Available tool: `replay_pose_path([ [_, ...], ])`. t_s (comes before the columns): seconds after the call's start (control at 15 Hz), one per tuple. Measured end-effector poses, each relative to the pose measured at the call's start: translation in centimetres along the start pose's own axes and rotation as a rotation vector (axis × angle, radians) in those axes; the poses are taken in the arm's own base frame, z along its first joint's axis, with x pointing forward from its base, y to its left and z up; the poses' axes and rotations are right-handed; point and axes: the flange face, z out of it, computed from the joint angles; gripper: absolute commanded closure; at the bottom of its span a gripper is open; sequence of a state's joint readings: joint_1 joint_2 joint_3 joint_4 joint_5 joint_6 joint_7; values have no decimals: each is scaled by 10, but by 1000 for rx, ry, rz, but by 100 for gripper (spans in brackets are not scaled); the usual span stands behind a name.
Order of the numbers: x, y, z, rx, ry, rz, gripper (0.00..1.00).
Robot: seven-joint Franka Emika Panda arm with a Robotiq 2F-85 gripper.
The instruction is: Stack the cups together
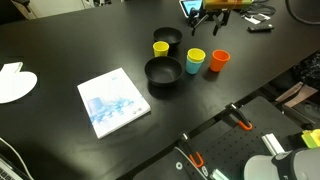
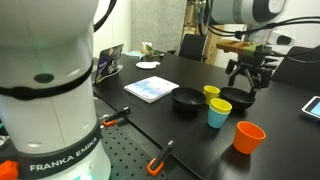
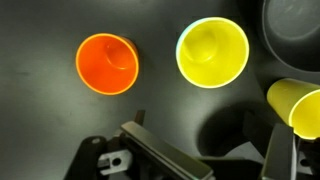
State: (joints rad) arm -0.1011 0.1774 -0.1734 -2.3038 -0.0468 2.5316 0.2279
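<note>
A yellow cup nested in the teal-blue cup [image 1: 196, 62] stands beside the orange cup [image 1: 219, 60]; they also show in an exterior view, teal-blue [image 2: 219, 114] and orange [image 2: 248, 136]. A second yellow cup [image 1: 161, 47] [image 2: 211, 92] stands between two black bowls. In the wrist view the orange cup [image 3: 106, 64], the nested yellow cup [image 3: 212, 52] and the lone yellow cup [image 3: 300, 108] lie below me. My gripper [image 3: 225, 155] [image 1: 208, 14] [image 2: 245, 72] is open and empty, up in the air behind the cups.
Two black bowls [image 1: 164, 74] [image 1: 169, 37] stand close to the cups. A blue-white booklet [image 1: 113, 101] and a white object [image 1: 12, 82] lie further along the black table. A phone [image 2: 312, 106] lies near the table edge.
</note>
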Motion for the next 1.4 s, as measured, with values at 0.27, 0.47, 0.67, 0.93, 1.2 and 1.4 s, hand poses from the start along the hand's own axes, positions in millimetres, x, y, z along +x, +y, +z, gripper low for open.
replay_pose_path([
  [0.27,-3,36,11,22,-27,101,0],
  [0.47,-8,31,15,33,-39,102,0],
  [0.67,-8,31,18,33,-48,118,0],
  [0.93,-2,45,39,55,-111,226,0],
  [1.2,6,60,62,80,-143,311,0],
  [1.4,13,66,72,88,-150,343,0],
])
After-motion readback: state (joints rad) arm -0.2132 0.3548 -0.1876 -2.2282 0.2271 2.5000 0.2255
